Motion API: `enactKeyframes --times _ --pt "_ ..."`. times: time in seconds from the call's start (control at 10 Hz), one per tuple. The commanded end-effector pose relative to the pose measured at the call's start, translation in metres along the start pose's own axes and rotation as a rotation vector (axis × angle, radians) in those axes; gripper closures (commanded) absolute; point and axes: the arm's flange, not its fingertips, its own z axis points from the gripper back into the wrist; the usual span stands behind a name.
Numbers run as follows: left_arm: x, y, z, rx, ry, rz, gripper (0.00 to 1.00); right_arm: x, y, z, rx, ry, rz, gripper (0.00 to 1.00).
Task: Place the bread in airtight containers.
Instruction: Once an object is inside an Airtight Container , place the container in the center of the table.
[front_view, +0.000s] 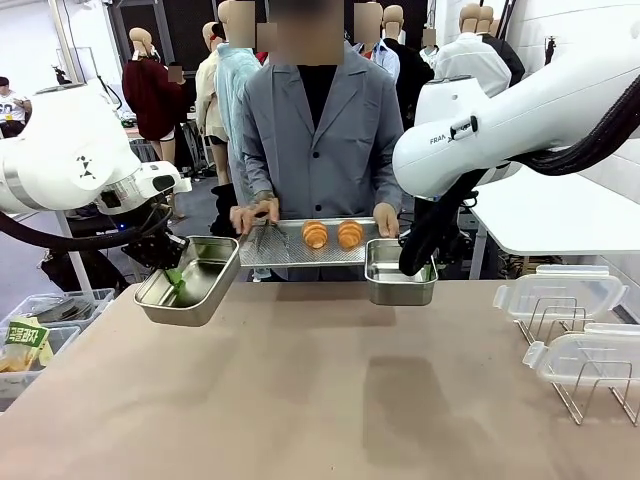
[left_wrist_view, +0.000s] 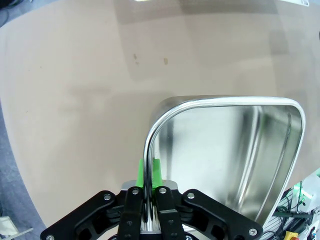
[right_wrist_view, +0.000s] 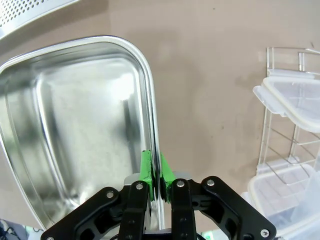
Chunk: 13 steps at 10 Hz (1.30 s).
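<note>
Two golden-orange rolls of bread (front_view: 333, 235) lie on a long flat steel tray (front_view: 300, 250) that a person holds out at the far side of the table. My left gripper (front_view: 175, 277) is shut on the rim of one empty steel container (front_view: 195, 280), held tilted above the table at the left; its green pads (left_wrist_view: 156, 172) pinch the wall of that container (left_wrist_view: 225, 155). My right gripper (front_view: 412, 265) is shut on the rim of the other empty container (front_view: 400, 272), right of the tray; its pads (right_wrist_view: 146, 167) clamp that container's (right_wrist_view: 75, 130) wall.
Two clear white-rimmed lids (front_view: 560, 295) rest on a wire rack (front_view: 585, 360) at the table's right, and those lids (right_wrist_view: 295, 100) also stand in the right wrist view. One of the person's hands (front_view: 250, 215) grips the tray's right end; the other, at the left end, holds tongs. Plastic bins (front_view: 40, 335) sit off the left edge. The brown tabletop (front_view: 330, 400) spreads in front.
</note>
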Motion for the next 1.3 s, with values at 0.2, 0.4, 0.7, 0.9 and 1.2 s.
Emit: enactKeyframes --times 0.2,0.4,0.7,0.9,1.2 --pt "0.0012 0.0011 0.0012 0.01 -0.02 -0.007 1.0 -0.0009 0.0004 0.0009 0.009 -0.023 -0.009 1.0" --pt "0.0012 0.0011 0.0012 0.01 -0.02 -0.007 1.0 -0.0009 0.0004 0.0009 0.009 -0.023 -0.009 1.0" --pt "0.0012 0.0011 0.0012 0.01 -0.02 -0.007 1.0 -0.0009 0.0004 0.0009 0.009 -0.023 -0.009 1.0" --pt "0.0012 0.0011 0.0012 0.01 -0.02 -0.007 1.0 -0.0009 0.0004 0.0009 0.009 -0.023 -0.009 1.0" --pt "0.0012 0.0011 0.0012 0.01 -0.02 -0.007 1.0 -0.0009 0.0004 0.0009 0.009 -0.023 -0.009 1.0"
